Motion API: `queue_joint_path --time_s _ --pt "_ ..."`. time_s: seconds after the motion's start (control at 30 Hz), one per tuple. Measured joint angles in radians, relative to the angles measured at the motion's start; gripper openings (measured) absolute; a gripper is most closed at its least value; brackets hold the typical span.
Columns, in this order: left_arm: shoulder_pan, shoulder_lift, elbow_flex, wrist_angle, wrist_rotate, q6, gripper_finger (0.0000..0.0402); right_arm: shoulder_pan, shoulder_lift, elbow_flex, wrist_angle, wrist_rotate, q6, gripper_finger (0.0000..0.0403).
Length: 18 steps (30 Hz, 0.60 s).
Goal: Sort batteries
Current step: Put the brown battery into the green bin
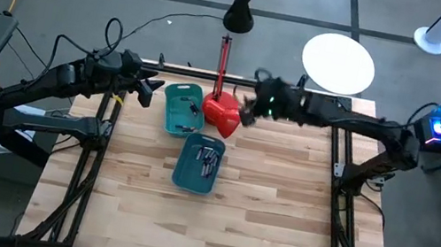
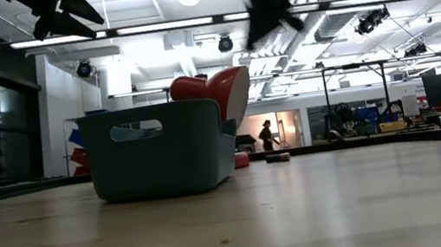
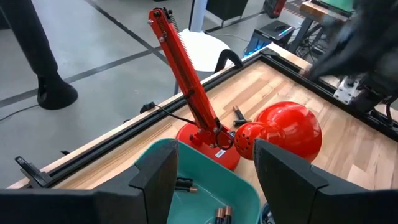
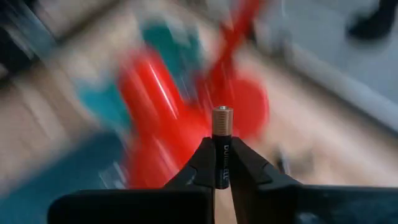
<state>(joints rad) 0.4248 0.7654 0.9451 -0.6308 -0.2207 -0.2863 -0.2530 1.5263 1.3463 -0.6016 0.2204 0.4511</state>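
- Right claw (image 4: 222, 163): pinching one battery (image 4: 222, 146) upright between its fingertips, copper-coloured end outward, seen in the right wrist view. In the high view the right claw (image 1: 251, 111) hangs near the table's far edge, just beside the red desk lamp (image 1: 220, 113).
- Left claw (image 3: 214, 171): fingers spread, holding nothing, in the left wrist view. In the high view the left claw (image 1: 151, 89) sits at the table's far left, just beside the far teal bin (image 1: 182, 108); it waits.
- Far teal bin: lies near the table's far edge, touching or nearly touching the lamp base; a few batteries (image 3: 222, 214) lie inside, seen in the left wrist view.
- Near teal bin (image 1: 199, 163): lies closer to the table's middle; several batteries (image 1: 210, 159) are grouped inside.
- Loose batteries (image 2: 277, 157): two small cells lie on the table beyond the bins, seen in the left wrist view.
- Red desk lamp: stands between the right claw and the far bin, its shade tipped down toward the table (image 1: 276, 223).
- Step in hand, as a judgement: carrying a picked cell toward a bin; sorting appears well along, since most visible cells already lie in bins.
- Next move, as a judgement: the right claw must clear the lamp shade, reach the bin matching the cell's size, and release low. Which bin takes this size cannot be told.
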Motion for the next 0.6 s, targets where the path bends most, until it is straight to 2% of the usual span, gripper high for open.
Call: queue_joint_path --time_s 0.17,0.37,0.47,0.53,0.6 --pt "0.000 0.000 0.000 0.000 -0.002 0.000 0.0202 -0.003 0.094 0.173 0.187 -0.001 -0.090 0.0005" --pt "0.000 0.000 0.000 0.000 -0.002 0.000 0.0202 -0.002 0.310 0.372 0.306 -0.156 -0.115 0.0013" --pt "0.000 0.000 0.000 0.000 -0.002 0.001 0.0202 -0.002 0.412 0.481 0.320 -0.251 -0.092 0.0039" --pt "0.000 0.000 0.000 0.000 -0.002 0.001 0.0202 -0.004 0.466 0.558 0.311 -0.318 -0.093 0.0069" --pt "0.000 0.000 0.000 0.000 -0.002 0.001 0.0202 -0.007 0.499 0.620 0.267 -0.335 -0.099 0.0105"
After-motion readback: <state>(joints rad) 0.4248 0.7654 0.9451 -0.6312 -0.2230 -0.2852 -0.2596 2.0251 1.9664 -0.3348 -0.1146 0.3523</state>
